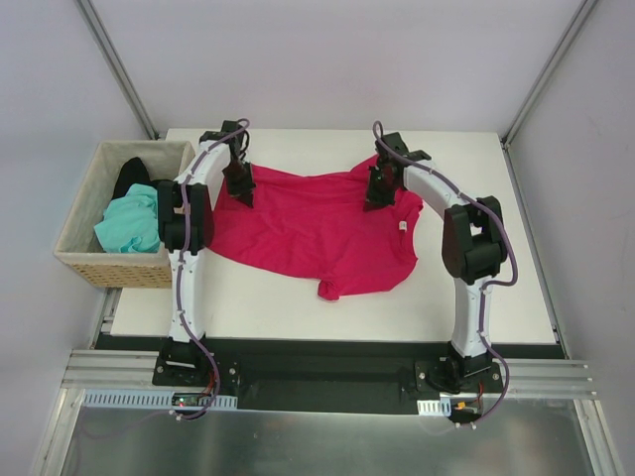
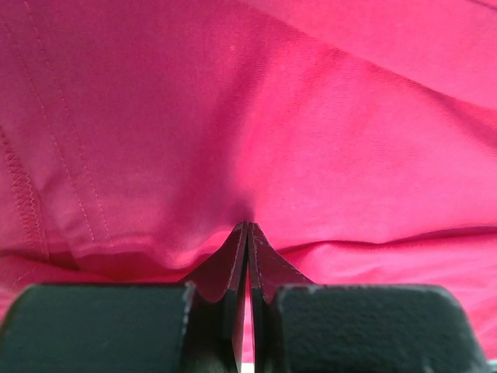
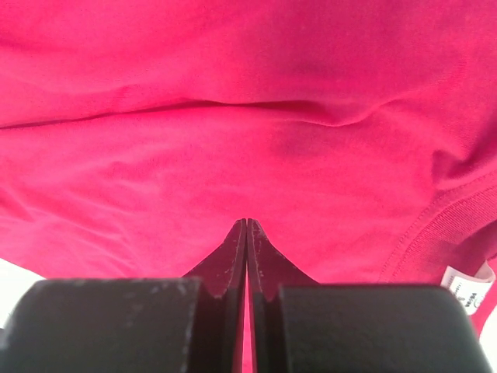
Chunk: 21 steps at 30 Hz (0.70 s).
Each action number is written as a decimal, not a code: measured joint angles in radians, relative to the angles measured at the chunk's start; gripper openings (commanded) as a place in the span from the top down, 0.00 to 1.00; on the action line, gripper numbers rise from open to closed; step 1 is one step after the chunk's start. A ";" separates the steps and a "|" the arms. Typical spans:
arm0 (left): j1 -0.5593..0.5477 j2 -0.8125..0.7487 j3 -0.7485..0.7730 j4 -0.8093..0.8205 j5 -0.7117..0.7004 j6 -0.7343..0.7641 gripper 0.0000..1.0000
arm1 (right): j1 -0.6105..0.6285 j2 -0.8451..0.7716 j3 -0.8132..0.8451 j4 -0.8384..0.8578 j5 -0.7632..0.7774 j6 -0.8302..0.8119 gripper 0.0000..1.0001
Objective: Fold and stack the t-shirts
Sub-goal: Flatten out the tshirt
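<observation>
White table (image 1: 496,288), crimson t-shirt (image 1: 308,233) — left pincer (image 2: 247,228), right pincer (image 3: 246,223) pinched onto it

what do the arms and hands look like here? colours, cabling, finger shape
Left arm and right arm match: white links, black joints, black bases. A thin purple cable runs along each. Left hand and right hand: all black, two flat fingers tapering to a point. No markings visible.
</observation>
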 measured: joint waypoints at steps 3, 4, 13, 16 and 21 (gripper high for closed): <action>0.006 0.019 0.016 -0.012 0.011 0.000 1.00 | -0.003 0.000 0.010 -0.011 0.002 0.000 0.99; 0.008 0.028 0.024 -0.014 0.014 0.000 1.00 | -0.003 0.000 0.013 -0.011 0.003 0.000 0.99; 0.031 0.078 0.106 -0.042 0.058 -0.001 1.00 | -0.009 -0.016 0.018 -0.029 0.010 0.000 0.99; 0.042 0.108 0.156 -0.056 0.078 -0.001 1.00 | -0.011 -0.027 0.026 -0.037 0.016 0.002 0.99; 0.066 0.146 0.221 -0.067 0.124 -0.001 0.98 | -0.012 -0.057 0.042 -0.045 0.027 0.003 0.99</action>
